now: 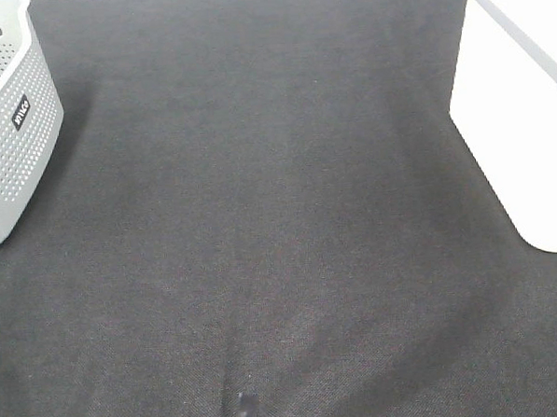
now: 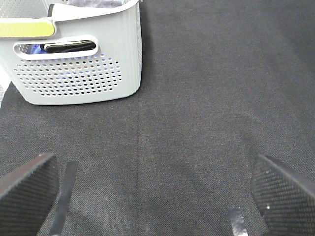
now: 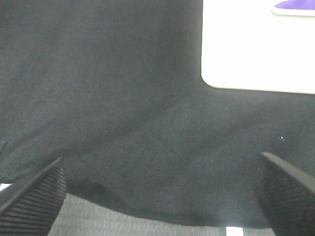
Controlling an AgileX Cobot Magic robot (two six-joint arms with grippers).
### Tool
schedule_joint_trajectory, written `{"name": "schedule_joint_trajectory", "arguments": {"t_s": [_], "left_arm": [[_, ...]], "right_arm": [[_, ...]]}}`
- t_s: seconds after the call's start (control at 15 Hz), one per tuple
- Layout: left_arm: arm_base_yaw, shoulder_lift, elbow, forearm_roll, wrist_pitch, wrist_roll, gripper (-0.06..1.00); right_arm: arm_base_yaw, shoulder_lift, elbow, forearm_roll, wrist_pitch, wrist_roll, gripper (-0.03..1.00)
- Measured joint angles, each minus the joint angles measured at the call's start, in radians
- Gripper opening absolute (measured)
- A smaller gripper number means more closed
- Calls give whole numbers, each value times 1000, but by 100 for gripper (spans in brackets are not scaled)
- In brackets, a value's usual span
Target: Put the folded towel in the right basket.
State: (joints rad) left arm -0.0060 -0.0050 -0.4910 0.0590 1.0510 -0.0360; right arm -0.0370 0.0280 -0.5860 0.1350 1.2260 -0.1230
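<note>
**Operator:** Report the state of each gripper.

**Technician:** The left gripper (image 2: 152,196) is standing wide open. Its two dark woven-pattern fingers (image 2: 27,189) are showing at opposite edges of the left wrist view, holding nothing and hovering over the dark worktop (image 2: 197,123). The right gripper (image 3: 157,196) is likewise spread wide, with ribbed dark fingers (image 3: 34,196) at both edges of the right wrist view, gripping nothing. Whether either is touching the worktop cannot be told.

**Operator:** Arm pose?

**Technician:** Neither arm is appearing in the exterior high view, so the pose cannot be judged there. The left wrist camera is facing the grey perforated basket (image 2: 78,64), which is sitting well beyond the fingers. The right wrist camera is facing the white basket (image 3: 256,44), also well beyond the fingers.

**Operator:** Locate the task items.

**Technician:** In the exterior high view, the white basket (image 1: 521,112) is standing at the right edge of the worktop (image 1: 260,219), well apart from the grey perforated basket (image 1: 13,129) at the left edge. A purple item (image 3: 295,6) is showing inside the white basket's rim; whether it is the folded towel cannot be told. Dark and blue contents are showing through the grey basket's handle slot.
</note>
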Motion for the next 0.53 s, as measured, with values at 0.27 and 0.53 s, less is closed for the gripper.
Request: {"name": "schedule_joint_trajectory", "arguments": {"t_s": [0.27, 0.53], "left_arm": [[0, 0, 0, 0, 0, 0, 99], [0, 0, 0, 0, 0, 0, 99]], "right_arm": [[0, -33, 62, 1, 0, -10, 98], [12, -33, 85, -1, -1, -13, 98]]}}
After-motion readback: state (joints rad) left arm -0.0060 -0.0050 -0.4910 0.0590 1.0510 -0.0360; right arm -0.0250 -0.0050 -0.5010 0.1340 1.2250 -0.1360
